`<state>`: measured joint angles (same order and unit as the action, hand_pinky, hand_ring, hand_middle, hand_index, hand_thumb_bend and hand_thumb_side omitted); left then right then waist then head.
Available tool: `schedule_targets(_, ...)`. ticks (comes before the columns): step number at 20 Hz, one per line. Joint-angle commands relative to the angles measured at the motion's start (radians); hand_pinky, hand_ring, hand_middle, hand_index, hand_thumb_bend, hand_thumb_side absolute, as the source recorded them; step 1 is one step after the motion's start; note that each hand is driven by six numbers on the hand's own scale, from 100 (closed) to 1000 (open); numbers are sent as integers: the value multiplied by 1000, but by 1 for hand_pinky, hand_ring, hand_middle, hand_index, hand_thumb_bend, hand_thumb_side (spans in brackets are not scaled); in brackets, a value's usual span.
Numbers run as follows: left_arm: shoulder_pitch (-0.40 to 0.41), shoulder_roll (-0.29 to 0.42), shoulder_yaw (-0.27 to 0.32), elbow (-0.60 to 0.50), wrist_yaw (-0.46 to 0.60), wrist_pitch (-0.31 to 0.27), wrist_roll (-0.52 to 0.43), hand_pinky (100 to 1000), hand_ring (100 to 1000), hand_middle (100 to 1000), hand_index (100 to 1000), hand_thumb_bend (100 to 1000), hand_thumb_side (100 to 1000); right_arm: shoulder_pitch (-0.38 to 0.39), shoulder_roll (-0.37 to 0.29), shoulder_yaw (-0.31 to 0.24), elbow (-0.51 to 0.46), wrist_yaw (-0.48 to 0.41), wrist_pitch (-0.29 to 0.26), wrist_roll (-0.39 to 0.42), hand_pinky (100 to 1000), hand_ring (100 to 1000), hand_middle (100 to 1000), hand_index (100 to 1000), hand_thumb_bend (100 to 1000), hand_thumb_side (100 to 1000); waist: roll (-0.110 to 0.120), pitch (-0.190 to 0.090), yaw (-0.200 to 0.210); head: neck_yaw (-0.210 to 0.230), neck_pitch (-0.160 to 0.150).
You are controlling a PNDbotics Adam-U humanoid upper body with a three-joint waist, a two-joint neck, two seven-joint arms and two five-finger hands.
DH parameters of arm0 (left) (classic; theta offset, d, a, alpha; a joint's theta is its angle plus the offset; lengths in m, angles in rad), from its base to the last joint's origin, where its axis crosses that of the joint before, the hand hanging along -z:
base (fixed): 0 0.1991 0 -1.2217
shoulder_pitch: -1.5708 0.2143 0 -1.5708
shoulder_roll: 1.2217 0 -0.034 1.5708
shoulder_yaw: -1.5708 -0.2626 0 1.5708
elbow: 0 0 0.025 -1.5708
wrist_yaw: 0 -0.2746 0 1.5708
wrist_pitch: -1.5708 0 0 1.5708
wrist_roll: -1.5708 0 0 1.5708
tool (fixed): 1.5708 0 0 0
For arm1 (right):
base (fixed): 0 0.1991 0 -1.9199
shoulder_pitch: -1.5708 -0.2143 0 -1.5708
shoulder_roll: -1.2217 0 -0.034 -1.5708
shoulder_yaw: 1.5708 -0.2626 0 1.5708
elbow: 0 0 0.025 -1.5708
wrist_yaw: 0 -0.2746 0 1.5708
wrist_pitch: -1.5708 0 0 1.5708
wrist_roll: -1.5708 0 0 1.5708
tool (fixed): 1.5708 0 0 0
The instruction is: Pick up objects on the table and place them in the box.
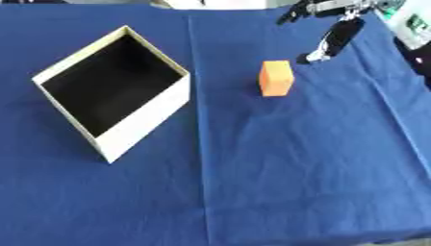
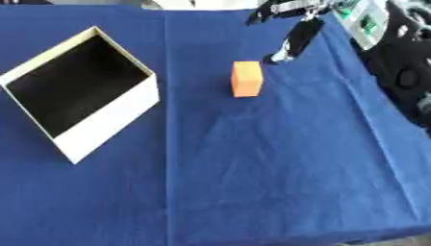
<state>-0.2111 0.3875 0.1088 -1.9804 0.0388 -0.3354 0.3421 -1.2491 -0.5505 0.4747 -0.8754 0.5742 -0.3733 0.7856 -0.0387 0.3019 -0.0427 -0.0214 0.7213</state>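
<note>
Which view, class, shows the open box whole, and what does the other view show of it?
The left eye view shows the white box whole, all four corners and its dark inside within the picture. In the right eye view the same box sits against the left edge, its left corner reaching the border, so it is slightly less complete there.

1. Both views look down steeply from the head onto the blue cloth (image 1: 278, 182), which fills nearly the whole frame.
2. They face forward: the far table edge runs along the top.
3. The left eye view puts the box (image 1: 143, 122) at mid left and the block (image 1: 276, 78) right of centre.
4. The right eye view shows both, shifted leftward, plus more dark gear at the right edge.
5. Distance is moderate.
</note>
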Motion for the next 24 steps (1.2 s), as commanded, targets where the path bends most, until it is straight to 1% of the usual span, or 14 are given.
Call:
schedule_targets(1,-12,10,1,-20,5,1,-9,415,545,618,688,100,626,-15,-18,10,-32,-10,-84,100,960,964,947,1000,357,438,1,-17,1,-3,12)
schedule_targets(6,-10,9,1,-20,5,3,-16,415,545,618,688,100,629,-5,-40,45,-99,-55,-75,120,959,963,941,1000,344,459,0,-15,0,2,15)
schedule_targets(12,-7,6,0,-20,7,5,-25,415,545,619,688,100,630,15,-57,88,-149,-98,-38,121,956,963,934,1000,330,500,-2,-16,-1,3,17)
schedule_targets(15,-6,4,-1,-20,7,6,-28,415,544,619,688,100,631,25,-61,100,-163,-110,-20,121,955,962,931,1000,333,524,-1,-15,0,2,18)
schedule_targets(19,-6,2,-2,-20,8,6,-32,415,544,619,688,100,633,39,-60,104,-171,-114,0,121,947,953,915,1000,332,537,1,-13,1,-1,19)
schedule_targets(20,-5,1,-2,-20,9,6,-33,415,544,619,688,100,637,42,-60,102,-170,-112,6,120,944,952,908,1000,347,533,1,-12,2,-2,19)
schedule_targets(24,-4,-4,-3,-20,11,8,-37,414,543,619,688,100,640,55,-57,88,-162,-55,29,73,942,958,913,1000,383,547,4,-9,5,-4,17)
